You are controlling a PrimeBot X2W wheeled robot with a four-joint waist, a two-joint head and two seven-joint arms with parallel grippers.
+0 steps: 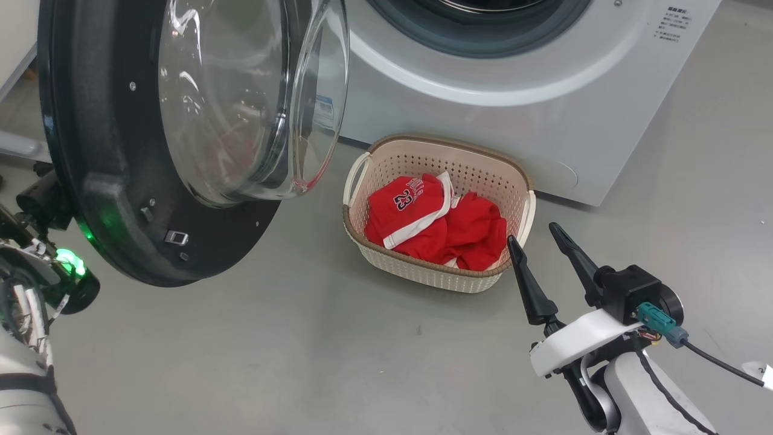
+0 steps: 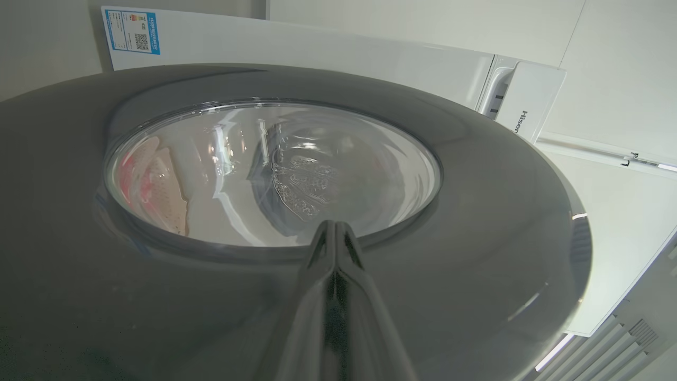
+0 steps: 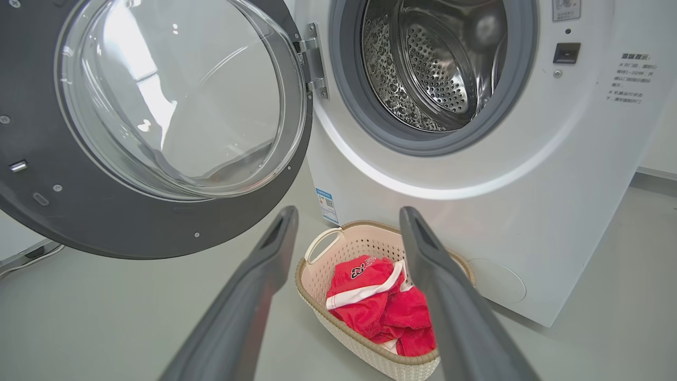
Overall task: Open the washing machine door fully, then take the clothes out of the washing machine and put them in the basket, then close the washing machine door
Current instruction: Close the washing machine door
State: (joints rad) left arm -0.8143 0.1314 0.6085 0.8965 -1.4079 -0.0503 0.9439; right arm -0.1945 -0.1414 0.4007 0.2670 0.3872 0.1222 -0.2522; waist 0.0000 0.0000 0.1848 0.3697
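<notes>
Head view: the door [image 1: 102,181] is seen swung wide at the left, its black inner rim and clear glass bowl [image 1: 241,103] turned toward the camera, with the white washer [image 1: 543,90] behind it. The basket [image 1: 423,166] is set on the grey floor [image 1: 302,338] just in front of the washer, below and right of the door. The red clothes [image 1: 435,226] are piled inside it, with a dark 23 uppermost. The right end effector [image 1: 533,235] is held above the floor just right of the basket, its two dark fingers spread wide and gripping nothing. In the right wrist view the basket is framed between those spread fingers. The door is shown hanging from its hinge [image 3: 316,58] at the left of the opening, and the perforated steel drum [image 3: 433,69] is seen inside the grey gasket [image 3: 346,90]. In the left wrist view the left end effector [image 2: 335,227] is closed, its fingers pressed together on nothing. The tips are seen over the lower edge of the window in the door's glossy outer face; whether that face is touched cannot be told.
</notes>
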